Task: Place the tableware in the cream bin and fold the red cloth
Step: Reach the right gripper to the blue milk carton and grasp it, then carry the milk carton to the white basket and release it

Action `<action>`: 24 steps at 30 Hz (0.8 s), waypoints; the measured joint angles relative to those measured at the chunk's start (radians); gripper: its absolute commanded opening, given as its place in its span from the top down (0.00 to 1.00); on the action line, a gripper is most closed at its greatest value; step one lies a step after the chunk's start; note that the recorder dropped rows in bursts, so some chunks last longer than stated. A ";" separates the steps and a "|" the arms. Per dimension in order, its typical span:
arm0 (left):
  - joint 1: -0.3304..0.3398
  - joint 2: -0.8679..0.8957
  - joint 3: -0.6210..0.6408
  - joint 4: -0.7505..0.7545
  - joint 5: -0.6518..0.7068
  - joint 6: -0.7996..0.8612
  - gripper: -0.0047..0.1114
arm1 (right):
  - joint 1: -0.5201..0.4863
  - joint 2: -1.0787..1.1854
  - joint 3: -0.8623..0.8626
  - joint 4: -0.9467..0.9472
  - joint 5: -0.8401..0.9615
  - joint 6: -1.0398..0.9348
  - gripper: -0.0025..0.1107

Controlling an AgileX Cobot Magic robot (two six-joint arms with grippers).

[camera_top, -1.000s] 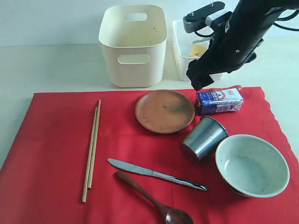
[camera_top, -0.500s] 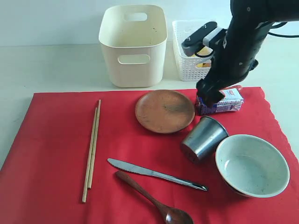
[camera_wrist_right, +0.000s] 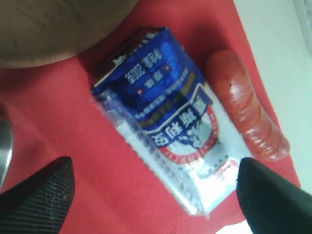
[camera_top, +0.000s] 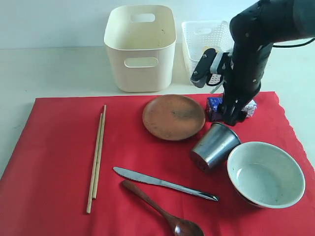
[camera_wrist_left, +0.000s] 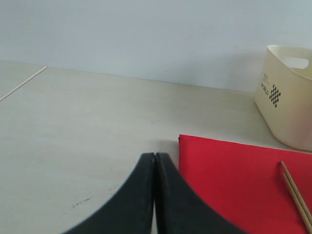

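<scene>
Plate [camera_top: 173, 117], cup [camera_top: 214, 146], bowl [camera_top: 266, 174], knife [camera_top: 162, 183], spoon [camera_top: 162, 209] and chopsticks [camera_top: 96, 157] lie on the red cloth [camera_top: 59, 147]; the right gripper [camera_wrist_right: 153, 168] stands wide open over the carton [camera_wrist_right: 165, 131].
Its jaws straddle the carton just right of the plate, gripping nothing; whether the tips touch the cloth cannot be told. The left gripper [camera_wrist_left: 154, 157] is pinched closed and empty, over bare table [camera_wrist_left: 73, 122] off the cloth's corner, on the chopsticks' side of the plate. The cream bin [camera_top: 140, 46] stands behind the plate. The arm [camera_top: 248, 64] hides most of the carton and part of the basket [camera_top: 197, 39]; the spoon's end is cut off; a reddish ridged piece [camera_wrist_right: 248, 117] beside the carton is hard to identify.
</scene>
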 measured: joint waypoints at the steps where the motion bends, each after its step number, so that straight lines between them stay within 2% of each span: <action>1: 0.000 0.000 0.000 0.000 0.000 0.000 0.94 | 0.000 0.010 0.000 -0.009 -0.019 -0.004 0.25; 5: 0.000 0.000 0.000 0.000 0.000 0.000 0.94 | 0.000 0.070 0.000 -0.062 -0.112 -0.010 0.32; 11: 0.000 0.000 0.000 0.000 0.000 0.000 0.94 | 0.000 0.101 -0.002 -0.110 -0.141 -0.010 0.79; 14: 0.000 0.000 0.000 0.000 0.000 0.000 0.94 | 0.000 0.088 0.000 -0.118 -0.143 0.004 0.93; 16: 0.000 0.000 0.000 0.000 0.000 0.000 0.94 | 0.000 0.070 0.004 -0.121 -0.143 0.018 0.98; 24: 0.000 0.000 0.000 0.000 0.000 0.000 0.94 | 0.000 -0.090 0.004 -0.121 -0.151 0.074 0.98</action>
